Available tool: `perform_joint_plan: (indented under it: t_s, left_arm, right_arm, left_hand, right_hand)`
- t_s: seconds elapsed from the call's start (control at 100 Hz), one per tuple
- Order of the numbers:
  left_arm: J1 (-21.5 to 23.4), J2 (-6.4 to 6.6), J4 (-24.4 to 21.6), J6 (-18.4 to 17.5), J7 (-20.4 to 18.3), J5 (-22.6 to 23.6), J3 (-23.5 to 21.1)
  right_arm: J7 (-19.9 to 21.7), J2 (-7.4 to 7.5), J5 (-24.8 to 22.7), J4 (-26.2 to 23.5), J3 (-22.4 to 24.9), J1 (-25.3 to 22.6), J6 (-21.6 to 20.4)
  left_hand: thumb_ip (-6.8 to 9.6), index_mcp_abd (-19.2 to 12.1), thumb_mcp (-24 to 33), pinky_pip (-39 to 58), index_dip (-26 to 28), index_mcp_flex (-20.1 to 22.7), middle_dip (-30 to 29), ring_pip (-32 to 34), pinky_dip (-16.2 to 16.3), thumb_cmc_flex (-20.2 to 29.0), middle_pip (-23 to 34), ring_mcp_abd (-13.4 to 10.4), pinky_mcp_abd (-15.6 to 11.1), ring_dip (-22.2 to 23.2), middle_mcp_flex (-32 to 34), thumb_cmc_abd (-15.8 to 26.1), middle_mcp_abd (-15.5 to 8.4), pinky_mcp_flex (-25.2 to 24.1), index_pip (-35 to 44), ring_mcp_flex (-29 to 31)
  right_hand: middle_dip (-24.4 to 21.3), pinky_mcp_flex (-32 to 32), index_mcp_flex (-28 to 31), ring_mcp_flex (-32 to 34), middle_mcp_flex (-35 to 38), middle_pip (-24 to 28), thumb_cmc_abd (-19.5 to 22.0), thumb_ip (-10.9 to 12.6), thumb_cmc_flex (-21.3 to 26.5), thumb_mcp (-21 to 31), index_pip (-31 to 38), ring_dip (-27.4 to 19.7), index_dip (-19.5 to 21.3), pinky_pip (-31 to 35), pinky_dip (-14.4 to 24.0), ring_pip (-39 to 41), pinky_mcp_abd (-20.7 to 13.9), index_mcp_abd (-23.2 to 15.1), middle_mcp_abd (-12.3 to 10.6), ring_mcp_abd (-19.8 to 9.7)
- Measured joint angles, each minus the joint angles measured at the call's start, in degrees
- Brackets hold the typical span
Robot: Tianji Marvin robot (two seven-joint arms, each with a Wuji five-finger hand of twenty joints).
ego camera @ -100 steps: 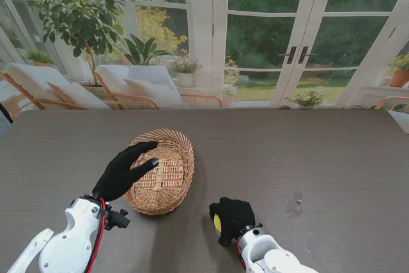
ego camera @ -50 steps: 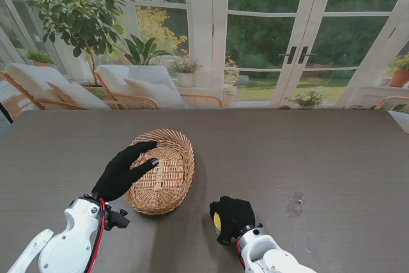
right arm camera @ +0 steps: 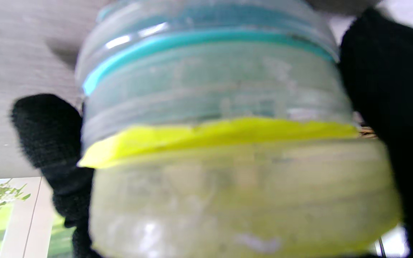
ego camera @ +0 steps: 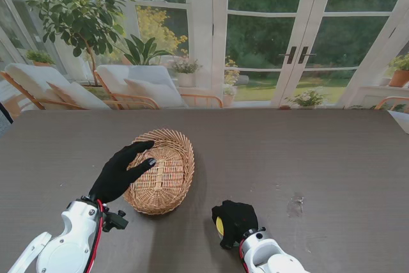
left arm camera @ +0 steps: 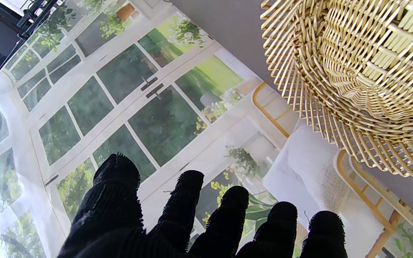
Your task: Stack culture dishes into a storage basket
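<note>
Drawn back toward me, right hand [ego camera: 234,220] clutching stacked culture dishes [right arm camera: 224,143]; left hand [ego camera: 120,172] spread over basket [ego camera: 167,177].

Dark table before a glazed garden wall

The wood-grained table [ego camera: 300,151] carries a faint pale smudge [ego camera: 295,204] on its right side. Beyond its far edge stand white-framed glass doors [ego camera: 297,36] with two dark handles [ego camera: 297,54]. A leafy potted tree [ego camera: 73,11] rises at the far left over cushioned lounge chairs [ego camera: 96,87] with wooden frames. Small flowering plants [ego camera: 185,68] sit along the sill, and a terracotta pot [ego camera: 400,76] shows at the far right, with green garden behind the glass.
</note>
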Motion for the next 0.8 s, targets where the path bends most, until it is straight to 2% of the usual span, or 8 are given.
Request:
perform_joint_plan:
  t_s: [0.46,0.8]
  left_arm:
    - [0.78,-0.1,-0.52,-0.01,0.57,0.27,-0.35]
    - [1.17,-0.17,-0.82,-0.01,1.0,0.44,-0.46]
  right_arm:
    - [2.39,0.2,0.48,-1.15,0.16,0.09,0.18]
    - [1.01,0.16,1.22,-0.6,0.2,0.05,-0.4]
  left_hand:
    - [0.0,0.0,0.0,0.0,0.0,0.0,0.0,0.0,0.0,0.0,0.0,0.0,0.0,0.0,0.0,0.0,0.0,0.0,0.0,0.0]
    - [0.0,0.0,0.0,0.0,0.0,0.0,0.0,0.0,0.0,0.0,0.0,0.0,0.0,0.0,0.0,0.0,0.01,0.0,0.0,0.0]
  right_hand:
    - [0.44,0.26,0.0,0.37,-0.6,0.16,0.01,0.0,0.0,0.0,0.0,-0.2,0.0,0.0,-0.04,0.0,-0.12,0.0,0.16,-0.24]
    - [0.36,0.34,0.46,0.39,0.1,0.28,0.01,0.0,0.0,0.0,-0.01,0.94,0.01,0.0,-0.04,0.55,-0.05,0.0,0.18,-0.08]
